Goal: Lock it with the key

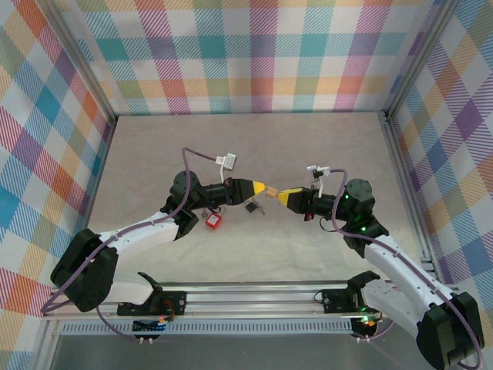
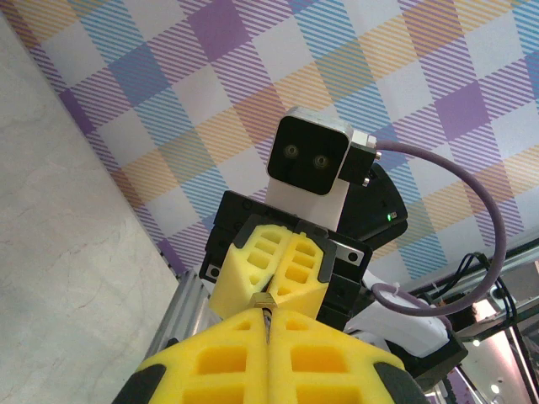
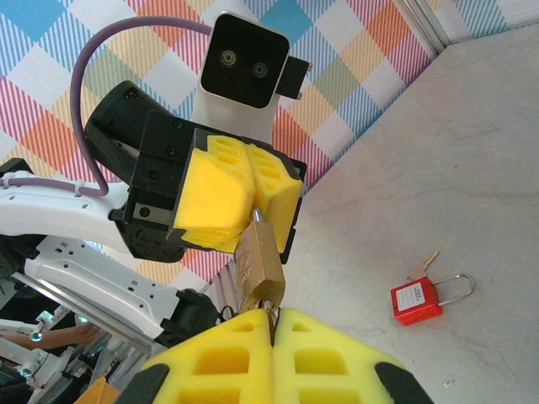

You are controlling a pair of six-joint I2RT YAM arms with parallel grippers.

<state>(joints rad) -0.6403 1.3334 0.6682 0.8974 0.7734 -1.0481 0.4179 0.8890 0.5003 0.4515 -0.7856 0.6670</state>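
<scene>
Clearly the two arms are meeting nose to nose above the tabletop, and the brass padlock is hanging in the air between them, bridging one gripper to the other. The left gripper is clenching the silver shackle end. The right gripper is squeezing shut at the opposite end of the body, on a small brass bit that I am taking to be the key — its pads are hiding most of it, so that is a judgement. The padlock's long axis is running straight along the line from gripper to gripper, and in the overhead view it is slanting gently from the left gripper down to the right gripper, with the brass padlock touching both. Since the key is lying in line with the right wrist, the coming turn is looking like a roll of that wrist about this shared axis while the left arm is bracing the shackle. A red padlock is lying flat on the tabletop, well apart from both grippers — it is playing no part in this.
</scene>
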